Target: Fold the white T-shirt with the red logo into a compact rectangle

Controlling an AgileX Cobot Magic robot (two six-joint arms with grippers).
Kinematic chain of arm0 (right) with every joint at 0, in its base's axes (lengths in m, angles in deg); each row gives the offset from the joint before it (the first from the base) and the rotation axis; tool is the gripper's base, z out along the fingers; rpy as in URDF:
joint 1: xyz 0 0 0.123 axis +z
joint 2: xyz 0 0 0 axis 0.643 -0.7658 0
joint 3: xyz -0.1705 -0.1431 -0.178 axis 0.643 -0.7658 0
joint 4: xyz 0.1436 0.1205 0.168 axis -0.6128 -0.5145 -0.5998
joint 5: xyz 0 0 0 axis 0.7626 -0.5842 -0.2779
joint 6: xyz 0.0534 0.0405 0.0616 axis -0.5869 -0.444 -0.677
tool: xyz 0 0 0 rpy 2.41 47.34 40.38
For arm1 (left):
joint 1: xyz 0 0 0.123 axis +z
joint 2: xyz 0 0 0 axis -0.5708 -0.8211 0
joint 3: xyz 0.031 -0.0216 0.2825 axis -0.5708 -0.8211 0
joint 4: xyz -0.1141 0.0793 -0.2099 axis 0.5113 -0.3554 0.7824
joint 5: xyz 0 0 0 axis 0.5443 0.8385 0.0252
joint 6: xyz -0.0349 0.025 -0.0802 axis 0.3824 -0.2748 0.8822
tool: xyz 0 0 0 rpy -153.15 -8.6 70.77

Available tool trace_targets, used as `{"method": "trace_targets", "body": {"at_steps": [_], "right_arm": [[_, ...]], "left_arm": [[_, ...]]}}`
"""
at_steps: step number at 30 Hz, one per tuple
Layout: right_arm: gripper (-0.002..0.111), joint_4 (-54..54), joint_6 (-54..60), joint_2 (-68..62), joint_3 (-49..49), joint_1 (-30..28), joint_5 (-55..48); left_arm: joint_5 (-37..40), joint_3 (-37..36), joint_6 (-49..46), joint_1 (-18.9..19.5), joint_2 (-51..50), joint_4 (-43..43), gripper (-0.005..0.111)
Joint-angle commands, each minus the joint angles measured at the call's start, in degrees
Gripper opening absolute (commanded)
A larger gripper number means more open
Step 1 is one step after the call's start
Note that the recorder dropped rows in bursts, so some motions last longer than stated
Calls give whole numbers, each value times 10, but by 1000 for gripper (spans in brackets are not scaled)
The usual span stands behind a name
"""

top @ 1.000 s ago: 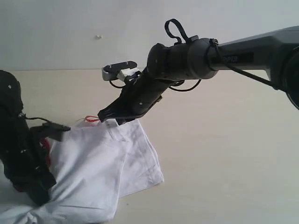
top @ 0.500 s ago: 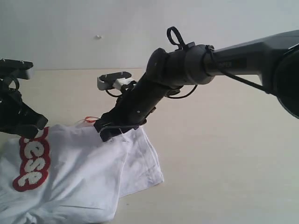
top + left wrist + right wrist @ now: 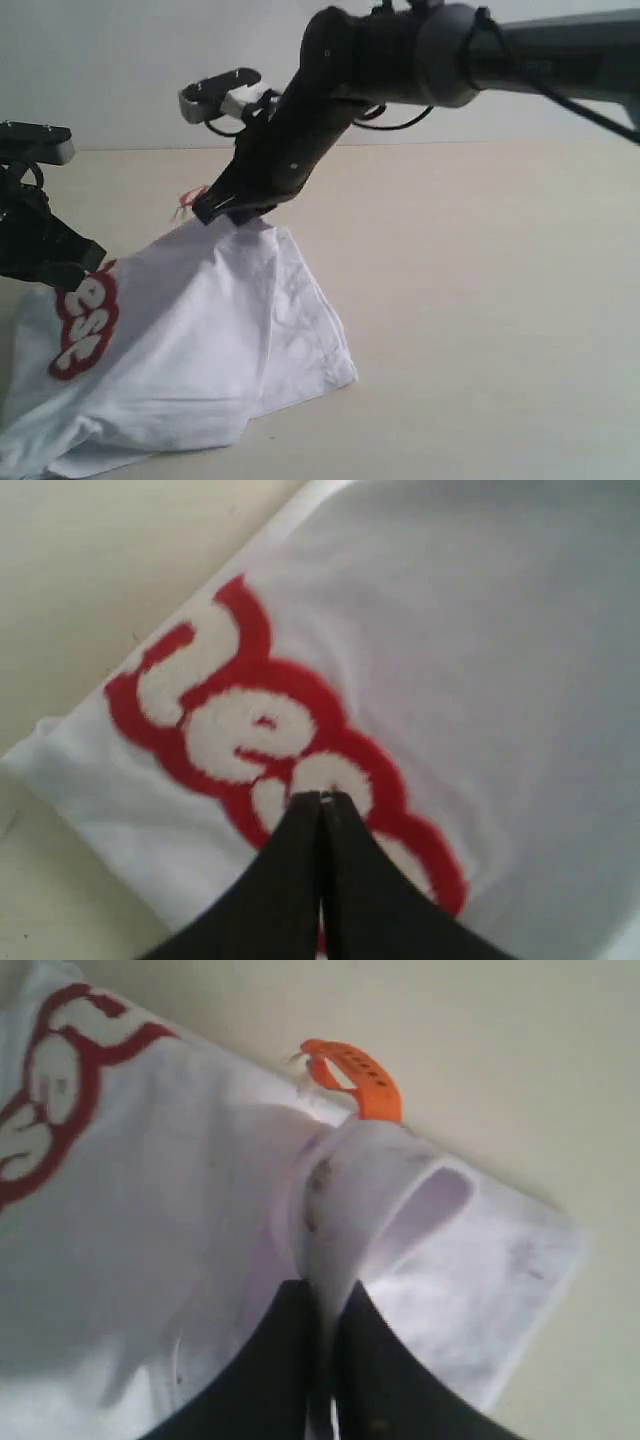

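Observation:
The white T-shirt [image 3: 220,330] hangs in a slope from my right gripper, its near hem resting on the table. Part of the red logo [image 3: 85,325] shows at the shirt's left edge. My left gripper [image 3: 62,275] is shut on nothing above that left edge; in the left wrist view its closed jaws [image 3: 322,800] meet right over the logo [image 3: 260,730]. My right gripper [image 3: 228,213] is shut on the shirt's top by the orange neck tag [image 3: 190,200]. In the right wrist view a fold of white cloth [image 3: 350,1190] runs between the jaws [image 3: 325,1295], just below the tag [image 3: 355,1080].
The pale tabletop [image 3: 480,300] stretches to the right of the shirt, with a white wall [image 3: 120,60] behind it. The right arm [image 3: 420,50] reaches across from the upper right, above the table.
Both grippers have risen, and the right one has drawn the shirt's far edge up off the table. The left gripper came up from low at the front left, and the logo now faces outward.

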Motion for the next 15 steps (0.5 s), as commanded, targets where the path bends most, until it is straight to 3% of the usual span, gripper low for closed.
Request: {"method": "trace_targets", "body": {"at_steps": [1,3,9,15], "right_arm": [[0,226,-164,24,4,-3,5],[0,267,-189,13,4,-3,-6],[6,608,-479,-64,4,-3,-63],[23,602,-475,-109,4,-3,-70]], "left_arm": [[-16,-1,0,1,5,2,0],[-16,-1,0,1,5,2,0],[-16,-1,0,1,5,2,0],[-16,-1,-1,1,5,5,0]]}}
